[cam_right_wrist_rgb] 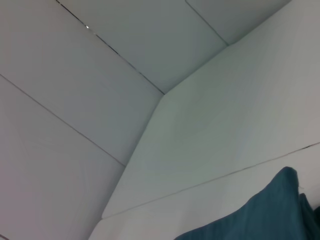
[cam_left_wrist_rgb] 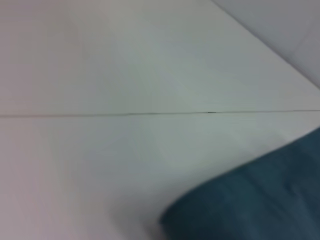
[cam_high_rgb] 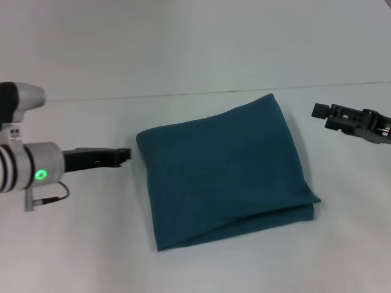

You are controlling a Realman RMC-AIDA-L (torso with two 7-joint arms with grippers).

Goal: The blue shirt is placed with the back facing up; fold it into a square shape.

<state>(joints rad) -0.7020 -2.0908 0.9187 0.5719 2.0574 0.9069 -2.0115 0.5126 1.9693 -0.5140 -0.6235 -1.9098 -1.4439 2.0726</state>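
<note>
Plain dark teal-blue shirt [cam_high_rgb: 223, 174], white table [cam_high_rgb: 73, 244]

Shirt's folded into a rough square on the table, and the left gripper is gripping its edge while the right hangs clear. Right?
Not quite. In the head view the left gripper sits just off the shirt, not holding it. The rest stands: folded roughly square, right gripper clear.

Left end effector [cam_high_rgb: 125, 154] and right end effector [cam_high_rgb: 319, 110] hover apart

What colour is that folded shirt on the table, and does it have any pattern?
The blue shirt is a plain dark teal-blue, no pattern showing; the head view shows it best.
</note>
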